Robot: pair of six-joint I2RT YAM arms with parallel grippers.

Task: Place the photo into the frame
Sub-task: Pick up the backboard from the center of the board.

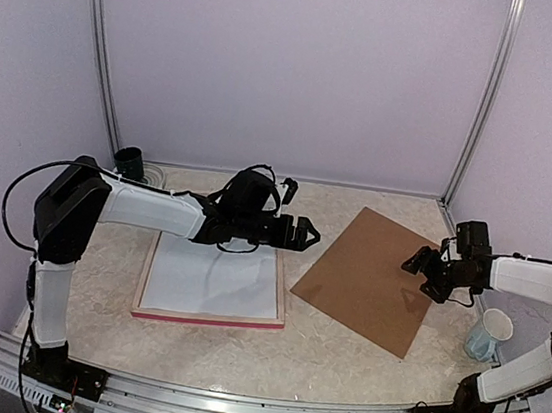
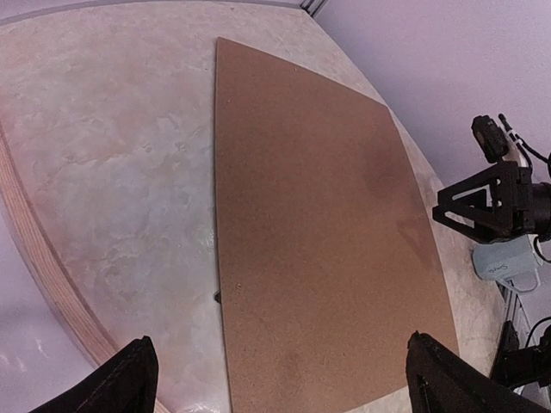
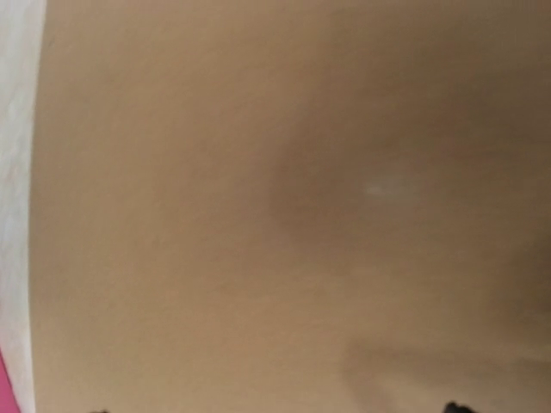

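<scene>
Toward the tabletop's left side, your frame (image 1: 207, 317) lies flat, pale back up, with a white sheet (image 1: 215, 280) filling it; you cannot tell whether that is the photo. Your left gripper (image 1: 308, 237) hangs open over the frame's far right corner. Your right gripper (image 1: 417, 274), fingers spread, hovers over the brown backing board (image 1: 363, 278) near the right edge.

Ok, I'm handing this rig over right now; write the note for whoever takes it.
Left claw: open, empty, above the far right corner of the frame.
Right claw: open, empty, over the brown backing board.
The frame lies back up, left of the board, with a white sheet inside; whether that is the photo face down cannot be told.
Done: board is off the frame.
Left: confirm the photo is in, then set the board on it.
</scene>
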